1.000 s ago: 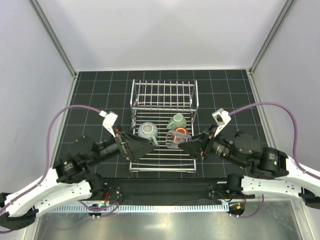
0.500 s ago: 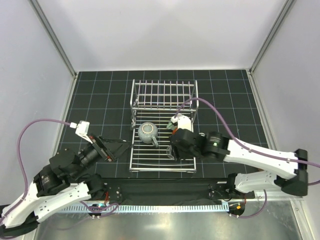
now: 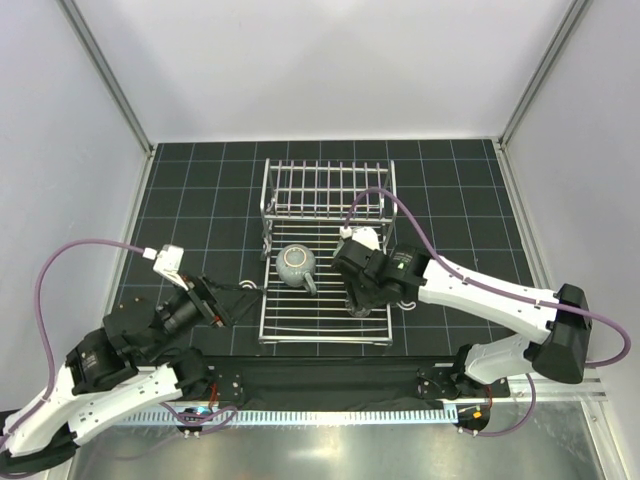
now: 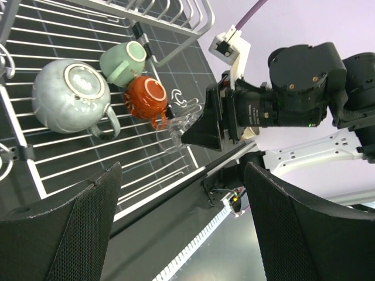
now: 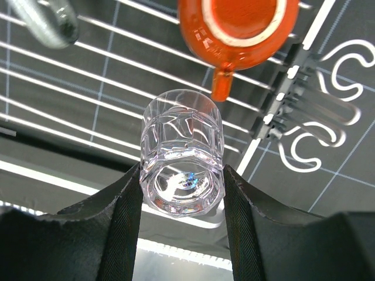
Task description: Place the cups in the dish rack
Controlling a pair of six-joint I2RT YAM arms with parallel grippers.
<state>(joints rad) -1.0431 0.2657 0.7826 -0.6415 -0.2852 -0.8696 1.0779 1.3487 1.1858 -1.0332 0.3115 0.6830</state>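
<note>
The silver wire dish rack (image 3: 327,190) stands mid-table. On its flat rods (image 4: 58,152) lie a pale grey-green mug (image 4: 70,96), a mint-green mug (image 4: 122,60) and an orange mug (image 4: 145,98), all upside down. My right gripper (image 5: 181,193) is shut on a small clear glass (image 5: 181,152) and holds it over the rack's near right part, just short of the orange mug (image 5: 237,20). From above, the right gripper (image 3: 358,300) hides those two mugs; only the grey-green mug (image 3: 296,263) shows. My left gripper (image 3: 250,292) hangs open and empty left of the rack.
Small white C-shaped hooks (image 5: 328,117) are fixed to the rack's right side, over the black gridded mat. The rack's upright barred section (image 3: 325,185) rises at its far side. A black strip and the metal table edge (image 4: 246,246) run along the near side.
The left gripper pulled back leftward from the grey-green mug and off the rack. The right arm swung in over the rack's right side with the glass, covering the mint-green and orange mugs from above.
</note>
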